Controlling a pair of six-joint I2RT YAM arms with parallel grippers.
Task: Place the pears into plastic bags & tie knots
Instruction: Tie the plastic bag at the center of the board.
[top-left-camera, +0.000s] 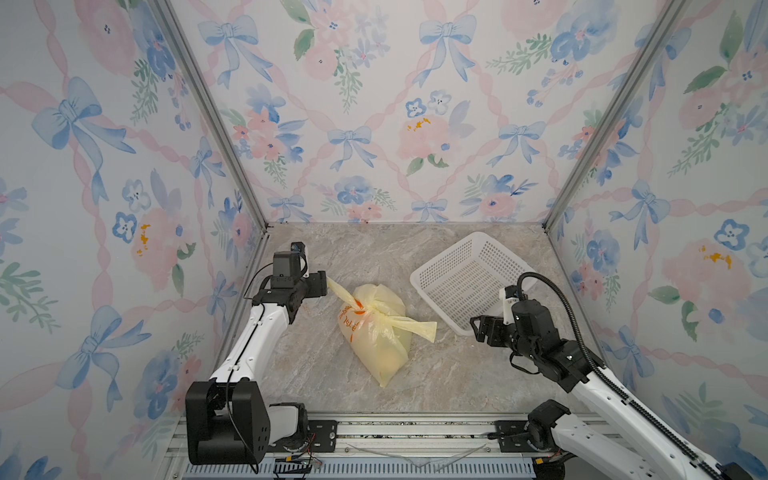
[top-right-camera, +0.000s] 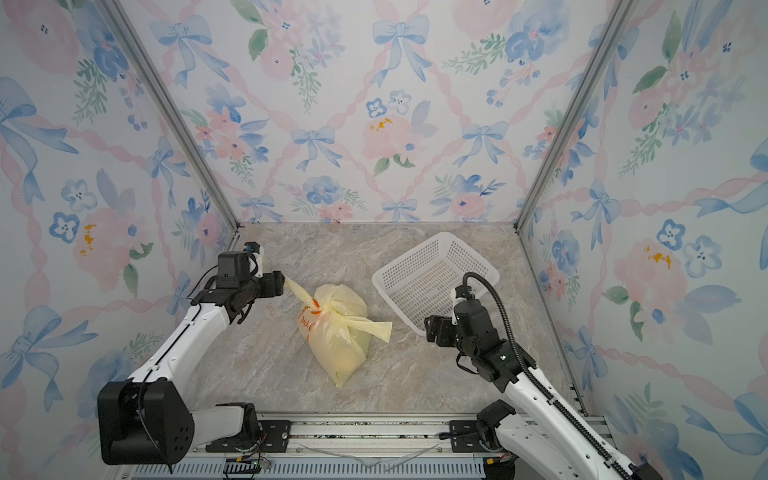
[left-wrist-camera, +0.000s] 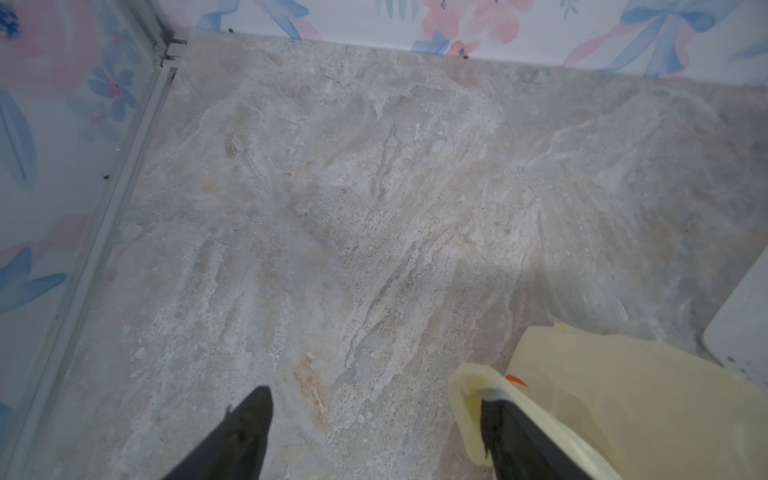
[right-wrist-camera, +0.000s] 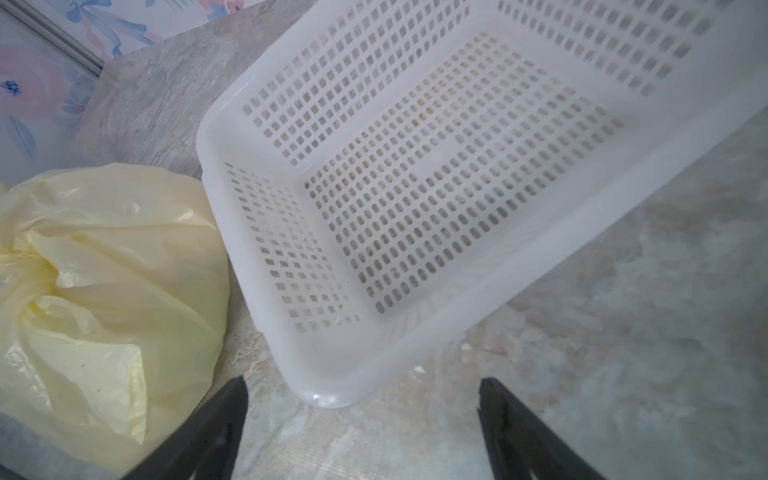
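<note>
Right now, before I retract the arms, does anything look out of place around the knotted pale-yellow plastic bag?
Yes: one flat tail of the pale-yellow plastic bag is draped over a finger of the open left gripper, so retracting may drag the bag. The empty white perforated plastic basket sits flat on the table.

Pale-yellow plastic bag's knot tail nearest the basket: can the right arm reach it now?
Likely yes. The right gripper is open and close to that flat tail, with bare marble-look table between. The white perforated plastic basket has its corner right ahead of the gripper, so a sideways swing looks needed.
</note>
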